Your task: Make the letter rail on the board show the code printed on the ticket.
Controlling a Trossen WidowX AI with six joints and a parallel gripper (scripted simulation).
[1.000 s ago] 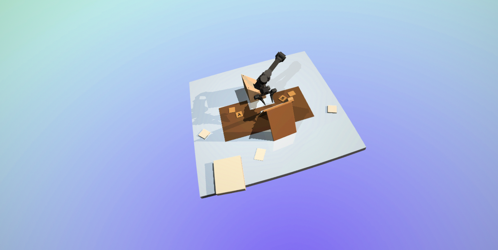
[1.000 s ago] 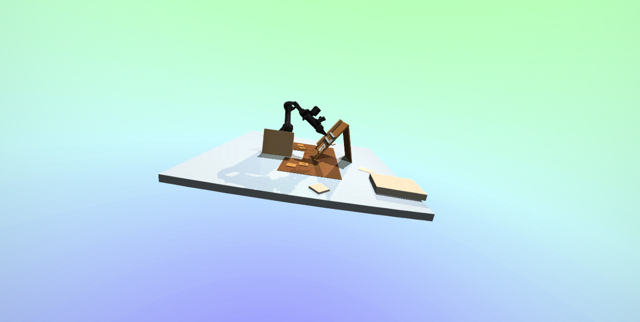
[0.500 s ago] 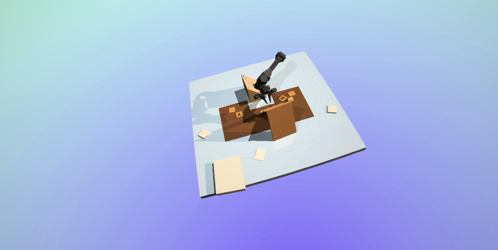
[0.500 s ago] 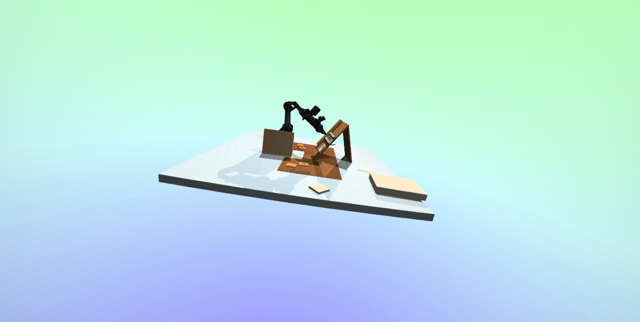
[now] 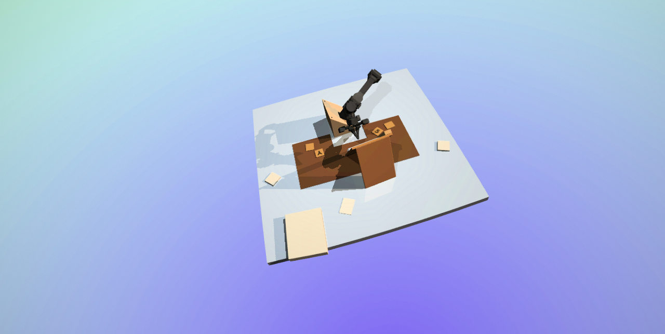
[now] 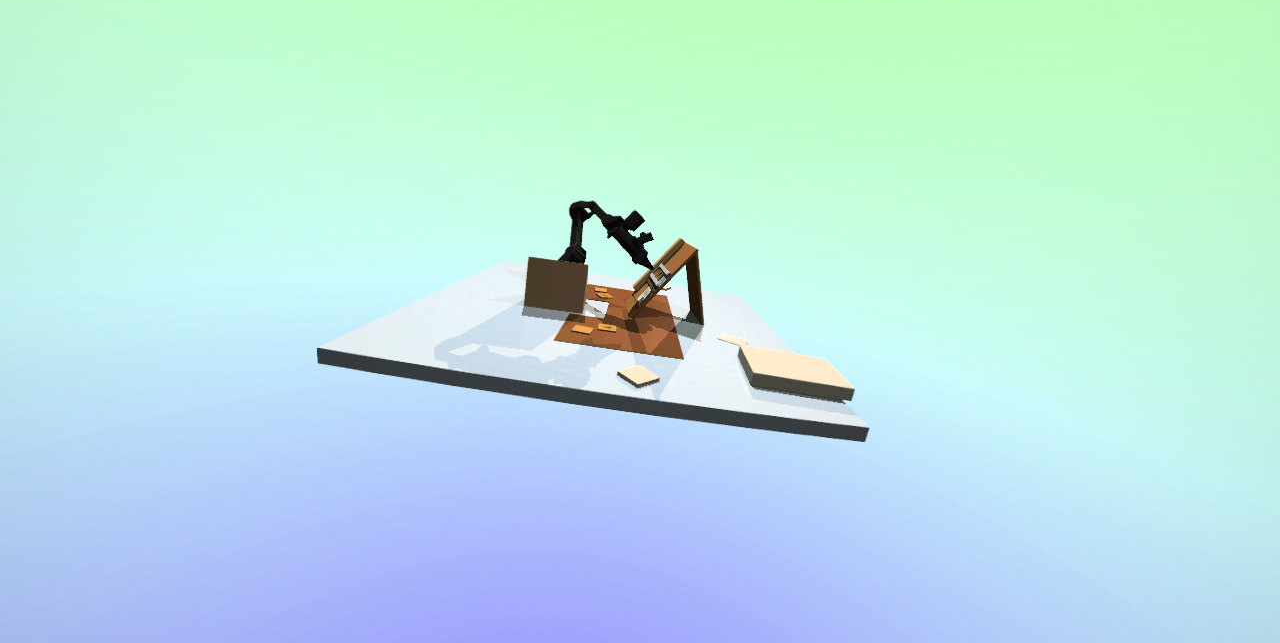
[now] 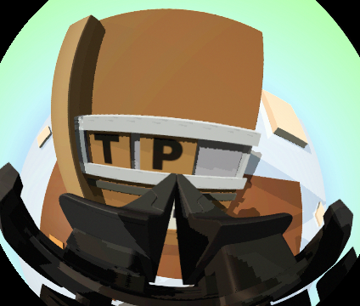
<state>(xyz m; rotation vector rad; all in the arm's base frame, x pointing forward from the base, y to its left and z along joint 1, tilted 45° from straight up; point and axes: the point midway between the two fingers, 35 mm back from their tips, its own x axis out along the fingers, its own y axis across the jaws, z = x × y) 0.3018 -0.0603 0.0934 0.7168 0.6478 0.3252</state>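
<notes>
The board (image 7: 171,64) (image 6: 682,255) leans back and carries the pale letter rail (image 7: 167,126). In the wrist view the T tile (image 7: 109,150) sits at the rail's left, with a narrow gap before the P tile (image 7: 167,155); the rail's right part is empty. My gripper (image 7: 176,179) (image 5: 357,137) (image 6: 651,267) is shut and empty, its tips at the rail's lower bar below the P tile. A Y tile (image 5: 319,152) (image 6: 606,327) lies on the brown mat (image 5: 320,173) (image 6: 657,345). A tile that looks like S or 5 (image 5: 376,131) lies on its other side. The ticket is mostly hidden behind the fingers.
Other orange tiles (image 5: 309,146) (image 5: 389,124) lie on the mat. An upright tan panel (image 5: 331,116) (image 6: 554,283) stands close beside the arm. A large cream block (image 5: 306,234) (image 6: 794,373) and small cream pieces (image 5: 272,178) (image 5: 347,205) (image 5: 443,145) lie on the counter (image 5: 418,183).
</notes>
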